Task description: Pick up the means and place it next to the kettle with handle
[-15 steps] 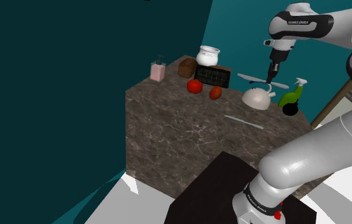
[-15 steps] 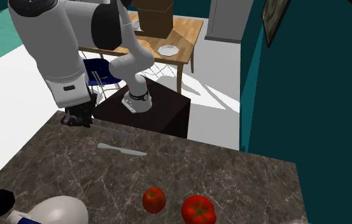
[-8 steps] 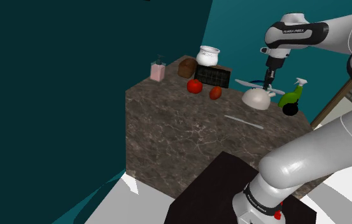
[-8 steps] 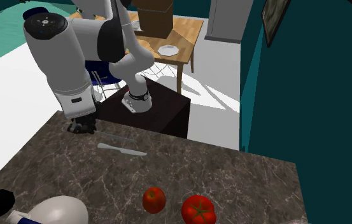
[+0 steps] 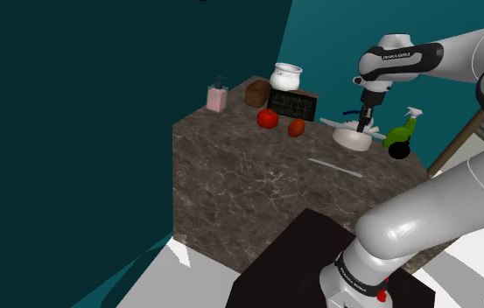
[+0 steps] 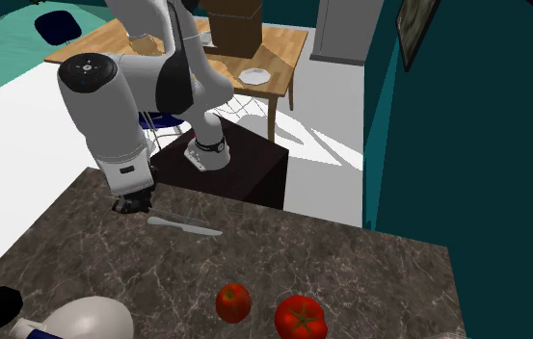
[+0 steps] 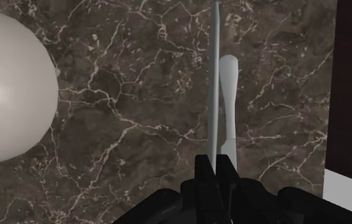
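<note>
Black two-finger gripper clamped shut on thin grey knife above dark marble counter, white domed kettle at seven o'clock in shoulder view. Best lowered level, released flat beside kettle, clear of pale second knife.

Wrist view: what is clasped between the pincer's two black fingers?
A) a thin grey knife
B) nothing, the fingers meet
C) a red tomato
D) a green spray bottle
A: the pincer is shut on a thin grey knife, seen edge-on and running straight out from between the fingers, above the dark marbled counter.
</note>
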Motion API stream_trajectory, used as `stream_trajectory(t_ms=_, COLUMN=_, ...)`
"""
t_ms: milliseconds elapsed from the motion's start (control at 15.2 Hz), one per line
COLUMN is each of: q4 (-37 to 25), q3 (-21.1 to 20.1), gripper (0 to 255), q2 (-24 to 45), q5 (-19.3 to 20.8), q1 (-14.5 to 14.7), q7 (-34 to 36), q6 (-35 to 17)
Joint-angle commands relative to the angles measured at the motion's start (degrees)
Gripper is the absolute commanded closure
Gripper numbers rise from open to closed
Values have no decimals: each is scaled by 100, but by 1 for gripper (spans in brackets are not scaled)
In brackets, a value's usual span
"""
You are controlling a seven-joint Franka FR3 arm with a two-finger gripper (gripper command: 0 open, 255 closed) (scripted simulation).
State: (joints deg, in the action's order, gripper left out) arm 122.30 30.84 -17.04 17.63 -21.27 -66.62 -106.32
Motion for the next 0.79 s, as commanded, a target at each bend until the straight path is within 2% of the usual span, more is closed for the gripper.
stream_trajectory(t_ms=0, q4=131, q3=19, gripper=255, q2=19, q5=9, q1=-4, q7=20, q6=-151)
stream_trajectory(t_ms=726, q4=777, q3=165, gripper=255, q2=260, q5=27, q1=-25, q7=83, q6=-1023)
